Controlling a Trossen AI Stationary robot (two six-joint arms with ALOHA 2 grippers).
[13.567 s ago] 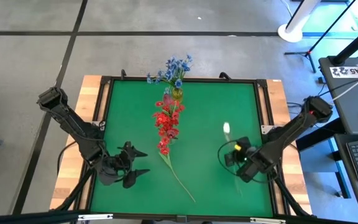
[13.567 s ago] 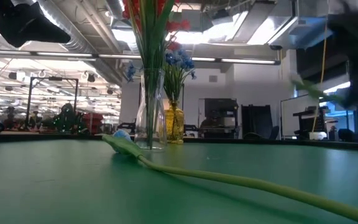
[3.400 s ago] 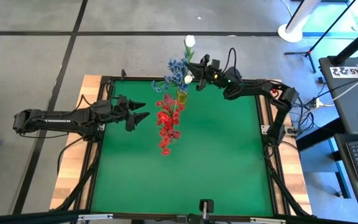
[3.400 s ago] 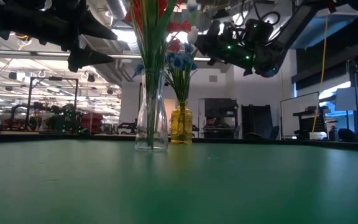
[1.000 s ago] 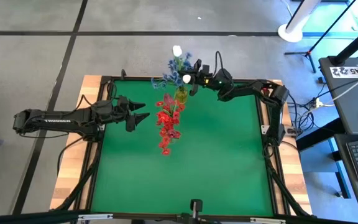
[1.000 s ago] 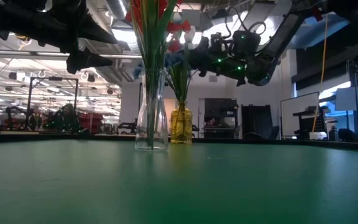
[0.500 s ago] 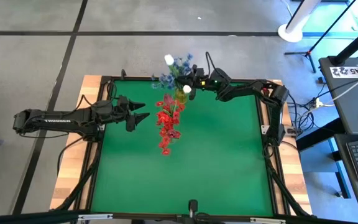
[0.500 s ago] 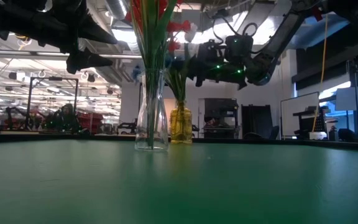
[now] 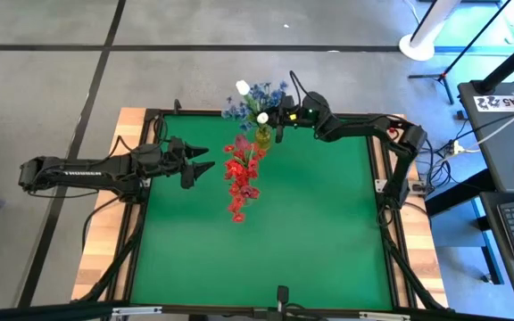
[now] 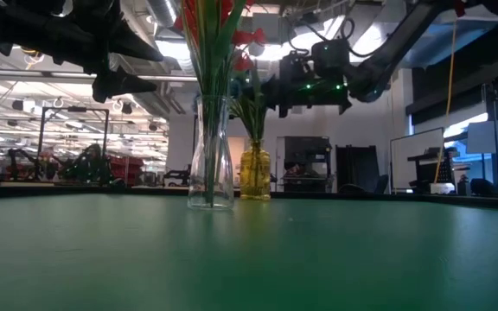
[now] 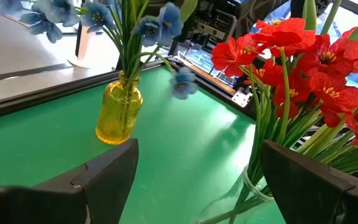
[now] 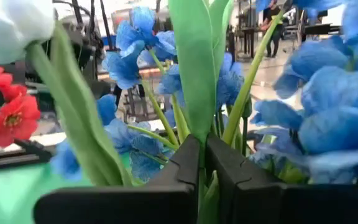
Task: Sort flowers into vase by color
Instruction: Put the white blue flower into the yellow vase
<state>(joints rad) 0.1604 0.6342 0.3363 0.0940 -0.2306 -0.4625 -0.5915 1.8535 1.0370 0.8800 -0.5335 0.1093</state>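
The near half of the green desk (image 9: pixel 266 241) lies bare. At mid-depth left, the left gripper (image 9: pixel 199 160) waits with fingers spread and empty, beside the clear vase (image 10: pixel 210 155) of red flowers (image 9: pixel 239 174). At the far edge, the right gripper (image 9: pixel 279 120) is clamped on a white flower (image 9: pixel 261 118) stem over the yellow vase (image 11: pixel 118 113). Judgement: lower the stem straight into the neck before letting go. The blue flowers (image 9: pixel 257 94) crowd that opening and may snag or tip the vase.

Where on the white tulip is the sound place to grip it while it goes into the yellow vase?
On the green stem below the white tulip bud, as the right gripper pinches it now, coming from the right of the yellow vase; the stem is thin and firm.
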